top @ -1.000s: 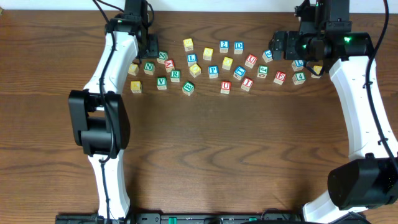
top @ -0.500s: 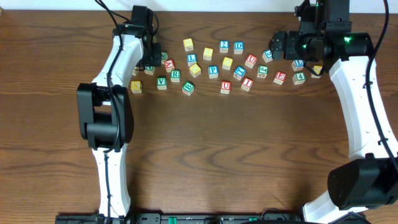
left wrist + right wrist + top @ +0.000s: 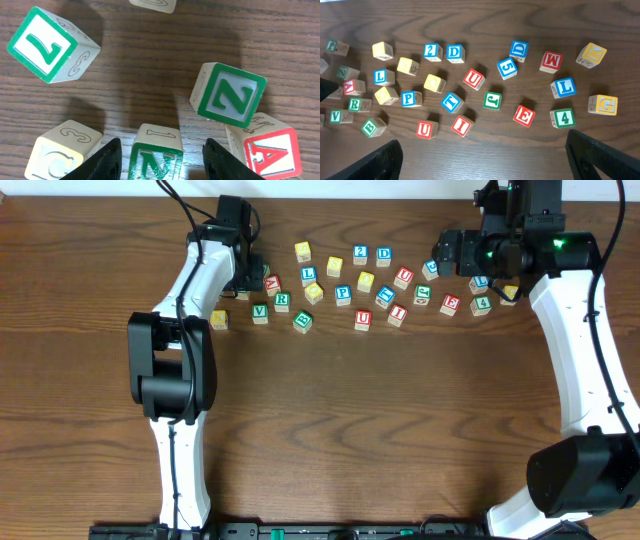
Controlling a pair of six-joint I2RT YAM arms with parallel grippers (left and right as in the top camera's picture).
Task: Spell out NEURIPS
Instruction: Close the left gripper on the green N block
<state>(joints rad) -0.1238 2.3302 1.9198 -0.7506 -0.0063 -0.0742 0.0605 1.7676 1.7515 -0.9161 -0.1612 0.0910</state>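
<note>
My left claw (image 3: 162, 150) sits narrow astride the green-framed light-wood N cube (image 3: 158, 159) on the brown wooden table (image 3: 150, 65), grip impossible to tell, and the close green-framed Z cube (image 3: 231, 95) could snag my lift.

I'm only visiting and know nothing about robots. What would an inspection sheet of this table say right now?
Surface: brown wood-grain table.
Job's things: green N cube, green R, blue P, red U, red I and red E lie scattered; no word laid out yet.
Clutter: digit cubes 2, 5 and 4; yellow G.
Grippers: left gripper open, straddling the green N cube; right gripper wide open, holding nothing.
Cables: black cable near the left arm.
Surroundings: nothing seen.
</note>
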